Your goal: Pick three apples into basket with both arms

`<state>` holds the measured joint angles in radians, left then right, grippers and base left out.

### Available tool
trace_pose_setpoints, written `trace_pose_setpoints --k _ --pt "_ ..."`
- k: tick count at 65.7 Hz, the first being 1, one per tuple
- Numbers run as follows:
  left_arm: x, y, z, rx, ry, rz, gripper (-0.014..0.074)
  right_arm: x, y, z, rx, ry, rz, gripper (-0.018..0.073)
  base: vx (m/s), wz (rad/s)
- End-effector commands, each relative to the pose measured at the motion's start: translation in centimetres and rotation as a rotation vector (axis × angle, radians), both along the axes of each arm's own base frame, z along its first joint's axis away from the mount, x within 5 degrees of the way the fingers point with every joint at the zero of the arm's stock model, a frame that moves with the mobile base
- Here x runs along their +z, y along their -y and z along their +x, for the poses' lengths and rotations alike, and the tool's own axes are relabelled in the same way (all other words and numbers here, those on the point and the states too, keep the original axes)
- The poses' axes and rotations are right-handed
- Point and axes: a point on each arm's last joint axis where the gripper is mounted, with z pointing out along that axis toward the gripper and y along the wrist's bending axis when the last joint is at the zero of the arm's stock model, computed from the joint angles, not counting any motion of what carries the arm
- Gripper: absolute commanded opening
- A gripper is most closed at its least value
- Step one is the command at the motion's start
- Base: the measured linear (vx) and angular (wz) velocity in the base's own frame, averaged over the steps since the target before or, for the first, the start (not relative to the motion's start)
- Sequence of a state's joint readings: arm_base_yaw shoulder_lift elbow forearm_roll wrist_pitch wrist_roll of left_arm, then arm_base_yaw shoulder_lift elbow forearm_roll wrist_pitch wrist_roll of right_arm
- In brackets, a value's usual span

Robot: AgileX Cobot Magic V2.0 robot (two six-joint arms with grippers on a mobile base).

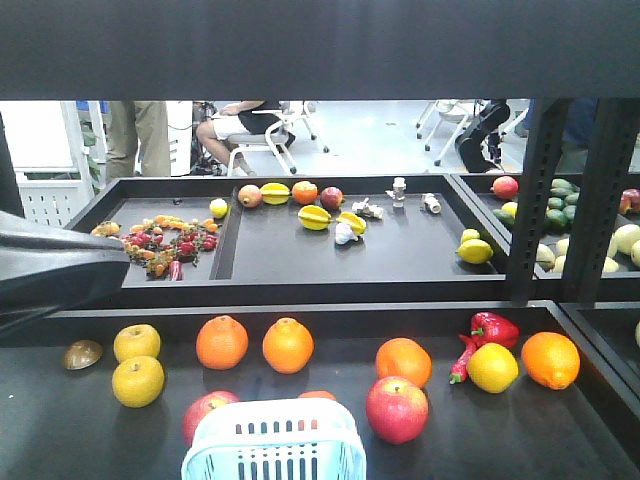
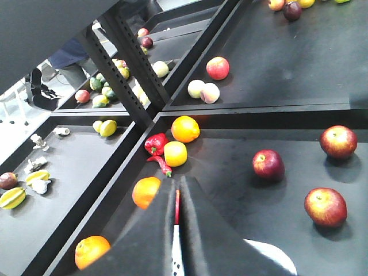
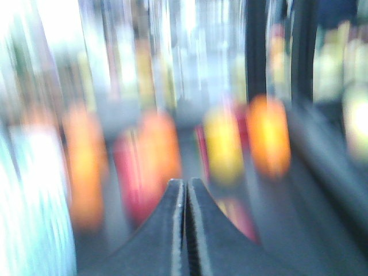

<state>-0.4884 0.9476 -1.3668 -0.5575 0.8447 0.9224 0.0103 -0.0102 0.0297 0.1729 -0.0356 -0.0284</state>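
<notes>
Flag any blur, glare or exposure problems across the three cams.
Front view: sharp on the basket and red apple, but the floor behind is blown out. Left wrist: in focus, soft shadows beside the apples. Right wrist: heavy motion blur, fruit just colour smears; only the right gripper reads clearly, jaws shut.

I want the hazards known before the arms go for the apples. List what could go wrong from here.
1. The red apple sits right in front of an orange; a gripper coming down could bump or grab the wrong fruit.
2. A second apple is partly hidden behind the basket; reaching for it may knock the basket.
3. The right wrist view is blurred, so aiming the right gripper is unreliable now.
</notes>
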Motion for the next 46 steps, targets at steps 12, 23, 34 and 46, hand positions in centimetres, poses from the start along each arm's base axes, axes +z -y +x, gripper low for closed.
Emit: trace_pose_setpoints --k 12,23,34,46 --pt "1.5 -0.2 -0.4 0.010 0.047 -0.083 -0.0008 6.4 -0.2 0.1 0.011 -0.021 -0.131 -0.0004 0.00 0.00" --pt "1.5 -0.2 -0.4 0.010 0.047 -0.083 -0.0008 9.2 -0.7 1.9 0.113 -0.461 -0.244 -0.0004 0.00 0.00" --pt "1.5 -0.2 -0.4 0.010 0.047 -0.083 -0.0008 9.8 -0.9 3.1 0.154 -0.621 -0.237 -0.0004 0.00 0.00" --pt "1.5 -0.2 -0.4 0.010 0.047 -0.083 -0.0008 9.8 -1.3 3.2 0.184 -0.643 -0.192 -0.0004 0.00 0.00"
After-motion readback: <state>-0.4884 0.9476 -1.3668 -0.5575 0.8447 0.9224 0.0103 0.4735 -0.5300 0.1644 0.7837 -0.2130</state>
